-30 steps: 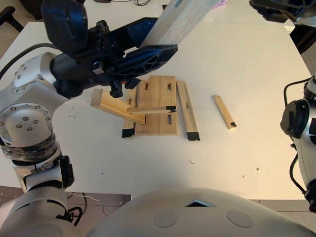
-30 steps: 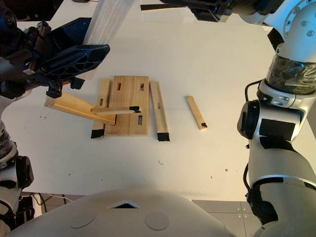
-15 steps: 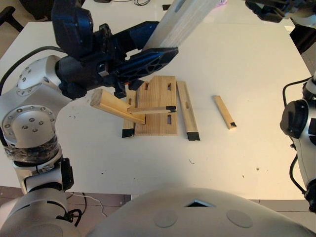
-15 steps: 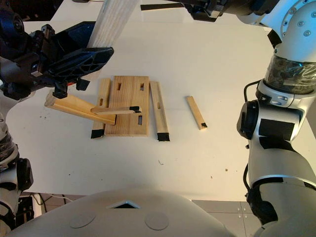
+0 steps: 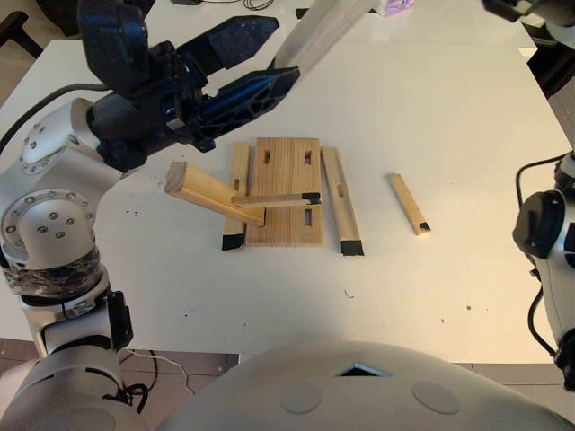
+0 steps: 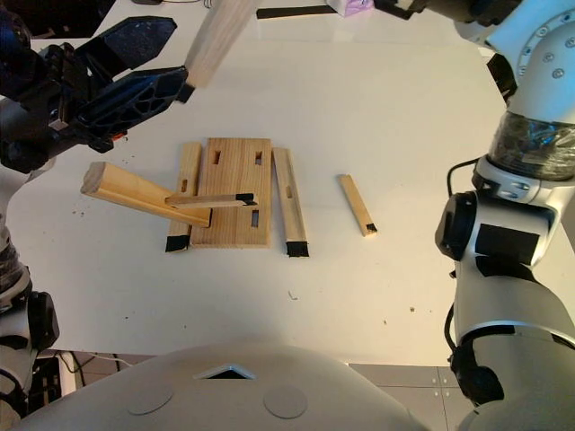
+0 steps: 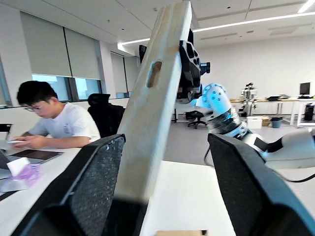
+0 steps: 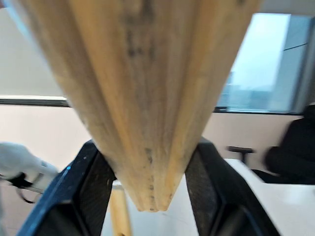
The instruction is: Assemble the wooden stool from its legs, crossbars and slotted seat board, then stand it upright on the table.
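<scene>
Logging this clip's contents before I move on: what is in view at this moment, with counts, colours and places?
held leg: 1, pale wood, aloft over the table's far side, between both grippers
board: 1, light wood, slotted, flat at table centre
slotted legs: 2, light wood, black ends, flat on either side of the board
thick bar: 1, light wood, standing up from the board's near left slot
thin bar: 1, black tip, across the board
short bar: 1, black tip, right of the board, apart
table: 1, white
left gripper: black, open, just clear of the held leg's lower end
right gripper: black, shut on the held leg
</scene>
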